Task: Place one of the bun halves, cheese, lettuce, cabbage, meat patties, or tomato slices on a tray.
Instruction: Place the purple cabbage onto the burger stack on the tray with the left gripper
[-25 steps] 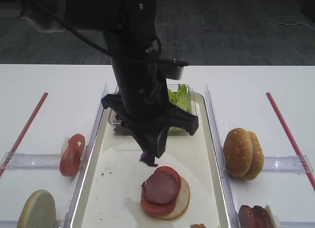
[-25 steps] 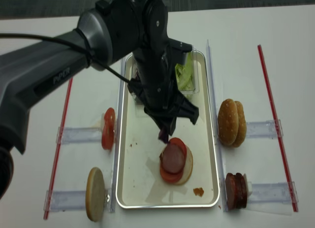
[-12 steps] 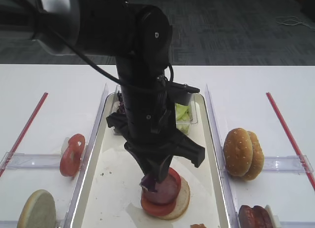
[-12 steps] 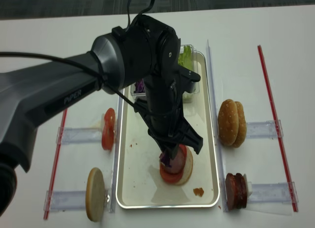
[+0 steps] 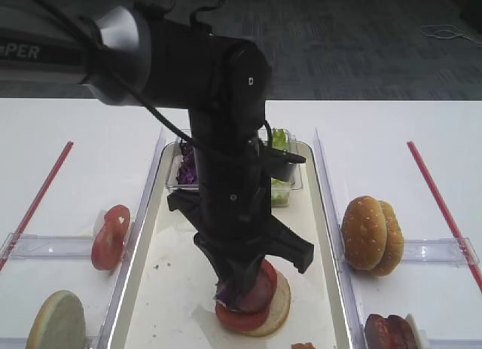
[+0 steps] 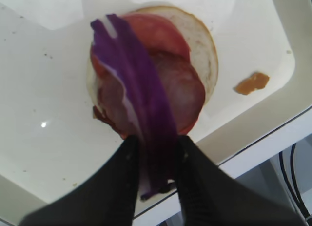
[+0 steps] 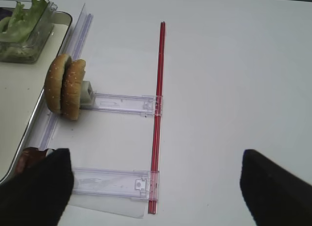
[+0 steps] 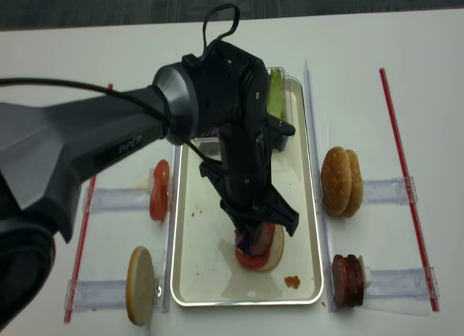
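Here a purple cabbage strip point(image 6: 139, 96) drapes over the patty point(image 6: 178, 96)

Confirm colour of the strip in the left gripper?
Purple: the cabbage strip, pinched in the left gripper. Clearest in the left wrist view.

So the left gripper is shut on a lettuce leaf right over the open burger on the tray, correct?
Not lettuce. The left gripper is shut on a strip of purple cabbage, as the left wrist view shows. The rest holds: it hangs right over the open burger on the tray. The lettuce sits in its tub at the tray's far end.
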You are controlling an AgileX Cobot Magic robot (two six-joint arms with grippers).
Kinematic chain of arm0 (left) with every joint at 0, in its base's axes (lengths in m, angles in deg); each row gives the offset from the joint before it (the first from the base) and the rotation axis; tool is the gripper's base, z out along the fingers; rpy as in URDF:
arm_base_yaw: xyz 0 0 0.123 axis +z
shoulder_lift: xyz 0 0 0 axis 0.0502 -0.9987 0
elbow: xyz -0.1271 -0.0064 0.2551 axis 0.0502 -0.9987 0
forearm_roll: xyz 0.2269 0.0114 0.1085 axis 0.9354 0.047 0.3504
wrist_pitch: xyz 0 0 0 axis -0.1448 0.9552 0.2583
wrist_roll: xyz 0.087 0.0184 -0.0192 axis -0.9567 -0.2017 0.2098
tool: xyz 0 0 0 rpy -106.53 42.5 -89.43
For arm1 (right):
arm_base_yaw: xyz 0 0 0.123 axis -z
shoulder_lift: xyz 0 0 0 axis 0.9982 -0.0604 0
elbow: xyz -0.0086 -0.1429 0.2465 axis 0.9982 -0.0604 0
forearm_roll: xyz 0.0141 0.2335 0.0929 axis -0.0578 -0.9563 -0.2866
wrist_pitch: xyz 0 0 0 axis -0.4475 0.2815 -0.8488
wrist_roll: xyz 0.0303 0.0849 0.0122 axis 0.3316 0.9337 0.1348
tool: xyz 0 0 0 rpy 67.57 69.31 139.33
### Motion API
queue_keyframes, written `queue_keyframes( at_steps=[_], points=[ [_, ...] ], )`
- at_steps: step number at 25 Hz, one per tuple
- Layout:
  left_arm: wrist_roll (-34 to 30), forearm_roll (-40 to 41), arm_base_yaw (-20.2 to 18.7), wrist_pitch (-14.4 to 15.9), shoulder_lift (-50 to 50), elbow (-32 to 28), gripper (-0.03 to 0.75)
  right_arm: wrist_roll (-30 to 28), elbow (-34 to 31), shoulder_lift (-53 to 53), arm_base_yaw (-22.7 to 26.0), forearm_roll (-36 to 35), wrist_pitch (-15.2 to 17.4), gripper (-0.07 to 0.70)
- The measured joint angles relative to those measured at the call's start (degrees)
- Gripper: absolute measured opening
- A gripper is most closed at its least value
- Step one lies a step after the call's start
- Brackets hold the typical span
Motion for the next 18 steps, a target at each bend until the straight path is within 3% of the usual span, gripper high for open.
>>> queue_keyframes(
  at_steps=[18],
  points=[
    [0.0,-0.63,-1.01,-0.17,-0.51,0.0,0.172,0.0,0.0,0.0,0.0,0.0,0.0,0.692]
  ],
)
